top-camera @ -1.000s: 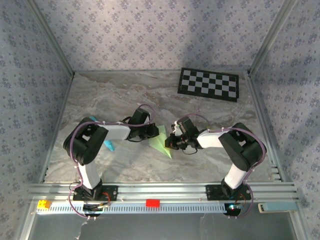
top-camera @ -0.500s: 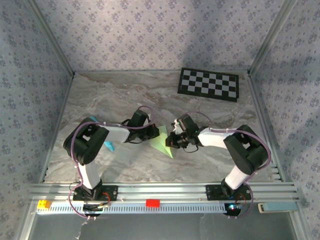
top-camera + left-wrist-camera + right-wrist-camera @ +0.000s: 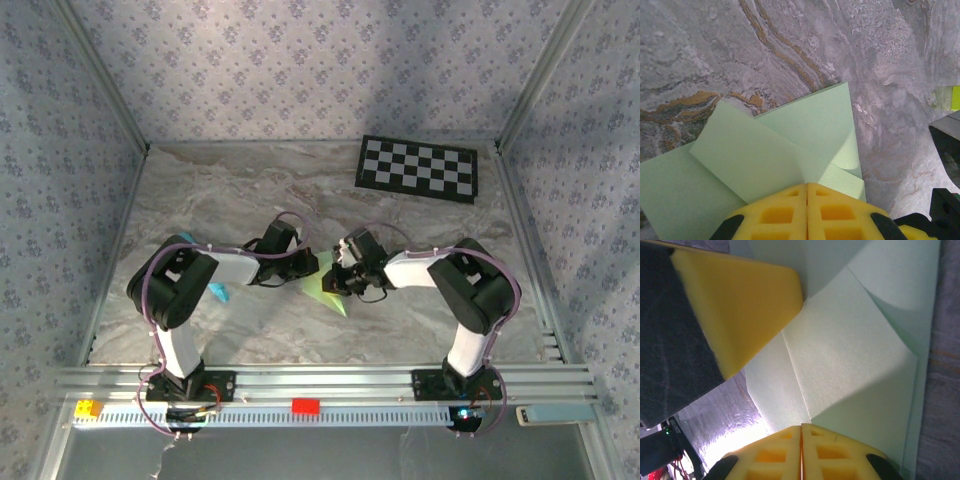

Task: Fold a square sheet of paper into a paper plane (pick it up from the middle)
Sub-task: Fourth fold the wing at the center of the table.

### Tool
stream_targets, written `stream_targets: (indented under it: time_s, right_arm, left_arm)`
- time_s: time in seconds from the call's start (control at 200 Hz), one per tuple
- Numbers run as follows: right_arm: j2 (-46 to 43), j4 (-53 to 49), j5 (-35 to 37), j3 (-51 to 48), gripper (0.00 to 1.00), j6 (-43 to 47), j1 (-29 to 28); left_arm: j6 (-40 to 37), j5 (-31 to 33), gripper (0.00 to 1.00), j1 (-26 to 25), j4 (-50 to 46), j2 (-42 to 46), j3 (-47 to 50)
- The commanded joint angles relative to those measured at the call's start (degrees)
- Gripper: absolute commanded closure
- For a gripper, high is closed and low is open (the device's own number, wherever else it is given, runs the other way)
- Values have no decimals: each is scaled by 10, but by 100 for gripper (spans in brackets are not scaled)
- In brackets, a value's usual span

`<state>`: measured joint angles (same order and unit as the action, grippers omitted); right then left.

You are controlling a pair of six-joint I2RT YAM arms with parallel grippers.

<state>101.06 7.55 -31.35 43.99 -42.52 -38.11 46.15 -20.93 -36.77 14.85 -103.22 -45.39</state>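
The square sheet of paper (image 3: 322,286) is pale mint green, partly folded into a pointed shape, and lies mid-table between the two grippers. In the left wrist view its flaps (image 3: 790,145) overlap right at the pad tips. My left gripper (image 3: 306,266) (image 3: 806,184) is shut, its yellow pads together with a layer of the paper at their seam. My right gripper (image 3: 340,280) (image 3: 801,426) is slightly open, its tips resting on the paper (image 3: 850,340) where a crease ends. The left gripper's yellow finger (image 3: 740,305) touches the paper from the upper left there.
A black-and-white checkerboard (image 3: 418,168) lies at the back right. A small cyan-blue stick (image 3: 218,292) sits by the left arm's elbow. Yellow (image 3: 88,408) and red (image 3: 305,405) bricks rest on the front rail. Patterned walls close in the table on three sides.
My right gripper has slid left onto the paper, and its forearm has swung with it. The left gripper and the paper have stayed in place.
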Motion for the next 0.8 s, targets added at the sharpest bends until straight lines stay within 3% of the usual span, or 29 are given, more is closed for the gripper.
stream_targets:
  time_s: [0.0,0.285,0.55,0.795]
  right_arm:
    - [-12,-29,1,-25,89,-7,5]
    - [-76,-35,-37,-42,86,16,4]
    - [-62,-52,-1,-95,85,19,9]
    - [-82,-25,-19,-122,85,-1,17]
  left_arm:
    - [-4,30,93,-2,-53,-18,11]
    - [-3,30,93,-2,-54,-22,8]
    - [-1,29,93,-3,-53,-21,7]
    - [-2,28,93,-2,-57,-20,3]
